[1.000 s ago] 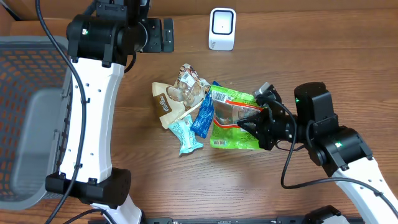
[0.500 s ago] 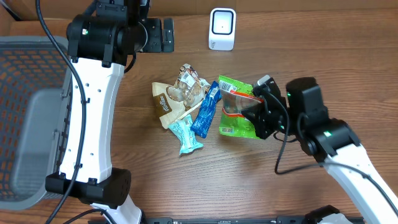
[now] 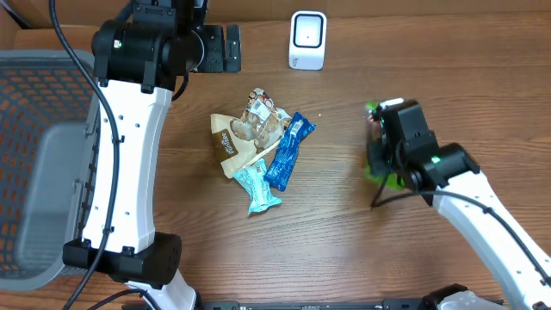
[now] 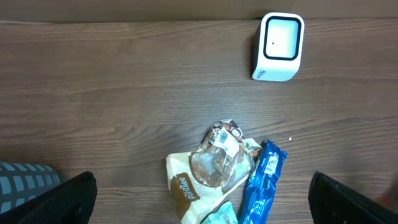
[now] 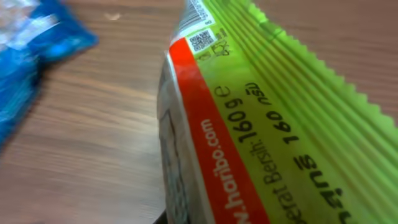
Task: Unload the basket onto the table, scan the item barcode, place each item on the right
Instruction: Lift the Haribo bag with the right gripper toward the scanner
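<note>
Grey basket (image 3: pixel 26 103), green bag (image 5: pixel 273 118) in right tool (image 3: pixel 380 146)

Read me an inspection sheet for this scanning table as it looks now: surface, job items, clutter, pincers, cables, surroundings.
Surface: wooden table, no spills seen.
Job's things: white scanner stands at the far edge; green bag is held apart from the heap, with a small square code near its corner.
Clutter: brown-and-white bag, clear packet, blue bar and teal packet heaped mid-table.
Grippers: left pincer open, holding nothing; right pincer shut on the green bag.
Cables: black cable along the left arm; second cable loops by the right arm.
Surroundings: grey basket at the left.
</note>
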You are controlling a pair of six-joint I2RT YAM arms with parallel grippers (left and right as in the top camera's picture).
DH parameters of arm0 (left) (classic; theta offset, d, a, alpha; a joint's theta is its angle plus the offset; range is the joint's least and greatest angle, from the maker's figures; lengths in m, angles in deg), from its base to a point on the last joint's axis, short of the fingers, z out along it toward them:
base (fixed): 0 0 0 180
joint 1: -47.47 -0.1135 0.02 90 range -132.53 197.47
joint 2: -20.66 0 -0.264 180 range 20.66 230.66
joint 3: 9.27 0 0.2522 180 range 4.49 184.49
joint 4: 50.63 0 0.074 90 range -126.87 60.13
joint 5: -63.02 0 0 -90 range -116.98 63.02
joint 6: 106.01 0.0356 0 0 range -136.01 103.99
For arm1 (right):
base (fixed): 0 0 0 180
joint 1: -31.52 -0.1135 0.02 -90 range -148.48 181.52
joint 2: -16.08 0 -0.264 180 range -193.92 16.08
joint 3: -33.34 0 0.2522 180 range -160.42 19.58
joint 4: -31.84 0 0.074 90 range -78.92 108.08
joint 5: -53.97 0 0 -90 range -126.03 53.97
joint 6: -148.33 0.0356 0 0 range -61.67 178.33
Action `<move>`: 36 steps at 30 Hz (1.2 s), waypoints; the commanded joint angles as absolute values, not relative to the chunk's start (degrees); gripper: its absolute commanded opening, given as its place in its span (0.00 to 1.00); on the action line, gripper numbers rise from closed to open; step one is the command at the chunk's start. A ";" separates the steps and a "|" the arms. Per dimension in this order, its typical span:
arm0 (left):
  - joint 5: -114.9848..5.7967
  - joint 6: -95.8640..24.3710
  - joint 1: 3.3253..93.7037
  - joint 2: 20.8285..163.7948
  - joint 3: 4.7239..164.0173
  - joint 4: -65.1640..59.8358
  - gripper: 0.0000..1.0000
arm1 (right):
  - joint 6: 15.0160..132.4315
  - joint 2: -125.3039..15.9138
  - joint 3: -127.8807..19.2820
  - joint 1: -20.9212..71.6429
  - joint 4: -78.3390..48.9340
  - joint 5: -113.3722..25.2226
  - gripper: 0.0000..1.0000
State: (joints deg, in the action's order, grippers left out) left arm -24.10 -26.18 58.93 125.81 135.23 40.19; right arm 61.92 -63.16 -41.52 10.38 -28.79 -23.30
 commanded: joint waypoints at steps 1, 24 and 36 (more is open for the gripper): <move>-23.58 -26.73 58.62 126.31 134.75 40.06 0.99 | 62.82 -69.44 -49.57 9.55 -33.10 -10.58 0.04; -23.58 -26.75 58.62 126.31 134.75 40.06 1.00 | 66.75 -92.89 -62.73 -5.27 -45.27 -37.70 1.00; -23.58 -26.75 58.62 126.31 134.75 40.03 1.00 | 53.29 -92.06 -63.86 6.27 -50.86 -37.44 1.00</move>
State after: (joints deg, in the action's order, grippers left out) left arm -24.13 -26.18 58.93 125.81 135.23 40.23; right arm 57.48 -92.93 -68.41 5.72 -52.68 -36.72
